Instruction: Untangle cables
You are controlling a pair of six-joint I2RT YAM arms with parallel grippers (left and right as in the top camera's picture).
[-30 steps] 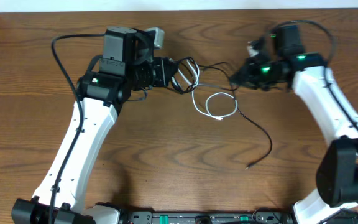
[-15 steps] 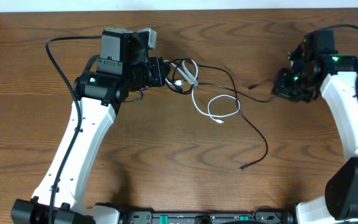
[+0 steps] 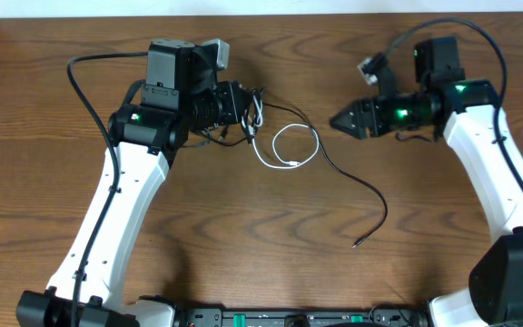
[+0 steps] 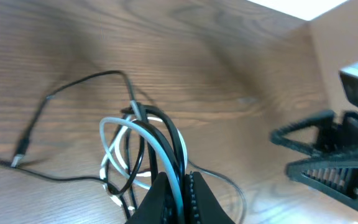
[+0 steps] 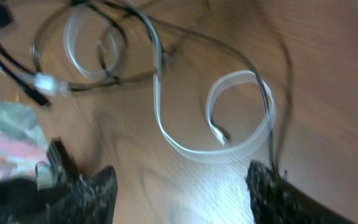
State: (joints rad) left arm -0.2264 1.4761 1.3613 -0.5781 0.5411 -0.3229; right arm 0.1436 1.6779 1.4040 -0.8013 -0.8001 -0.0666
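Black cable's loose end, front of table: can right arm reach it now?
Likely yes. The right gripper has its jaws open and empty, and only bare wood lies between it and the black cable's loose end. The left gripper pins the tangle well away.

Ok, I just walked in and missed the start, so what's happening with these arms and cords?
Two robot arms are untangling a white cable and a black cable on the table. The left gripper is shut on the tangle, where loops of both bunch together. The right gripper is open and empty, pointing at it from the other side. The cables are not yet apart.
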